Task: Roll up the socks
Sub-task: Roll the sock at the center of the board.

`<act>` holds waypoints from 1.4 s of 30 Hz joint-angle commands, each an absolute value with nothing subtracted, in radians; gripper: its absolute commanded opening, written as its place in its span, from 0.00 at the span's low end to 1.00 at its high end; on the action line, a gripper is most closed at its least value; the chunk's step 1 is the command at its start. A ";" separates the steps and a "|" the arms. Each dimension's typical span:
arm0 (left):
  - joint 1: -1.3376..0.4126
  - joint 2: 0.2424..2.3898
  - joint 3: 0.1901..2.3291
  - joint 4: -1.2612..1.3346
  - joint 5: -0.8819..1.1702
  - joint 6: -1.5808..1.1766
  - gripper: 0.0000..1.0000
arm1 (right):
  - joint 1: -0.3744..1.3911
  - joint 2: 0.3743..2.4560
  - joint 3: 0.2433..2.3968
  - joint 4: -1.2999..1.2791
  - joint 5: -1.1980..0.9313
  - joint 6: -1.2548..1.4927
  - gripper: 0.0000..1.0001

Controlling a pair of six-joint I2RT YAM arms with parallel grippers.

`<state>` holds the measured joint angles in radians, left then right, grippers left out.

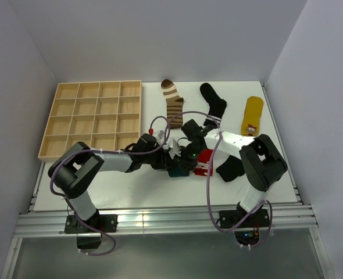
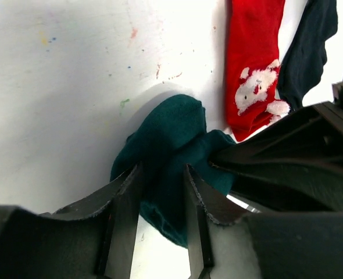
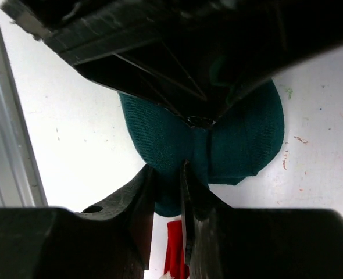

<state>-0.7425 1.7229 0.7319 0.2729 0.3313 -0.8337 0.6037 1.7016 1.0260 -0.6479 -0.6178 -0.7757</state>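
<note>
The left fingers [image 2: 122,215] are opening around a bunched fold of the teal sock [image 2: 171,131], which lies crumpled on the table [image 2: 55,87] between and just ahead of them. The right fingers [image 3: 138,203] pinch the same sock's opposite edge, their tips close to the left ones. A red sock [image 2: 250,52] lies flat just beyond the left fingers, with a black sock [image 2: 308,46] beside it.
</note>
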 commanded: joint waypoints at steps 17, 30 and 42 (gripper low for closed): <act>-0.732 1.548 0.500 0.509 0.248 -0.770 0.48 | 0.561 1.924 1.229 -0.926 -0.614 -0.813 0.21; -0.735 1.405 0.360 0.701 0.290 -0.762 0.55 | 0.563 2.046 1.334 -1.003 -0.617 -0.775 0.21; -0.790 1.583 0.486 0.716 0.304 -0.713 0.55 | 0.558 2.154 1.431 -1.063 -0.644 -0.721 0.21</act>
<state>-0.7746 1.5417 0.4500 0.6609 0.2882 -0.7479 0.5568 2.0872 1.4353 -1.0954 -0.7471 -0.7147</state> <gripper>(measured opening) 0.556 0.260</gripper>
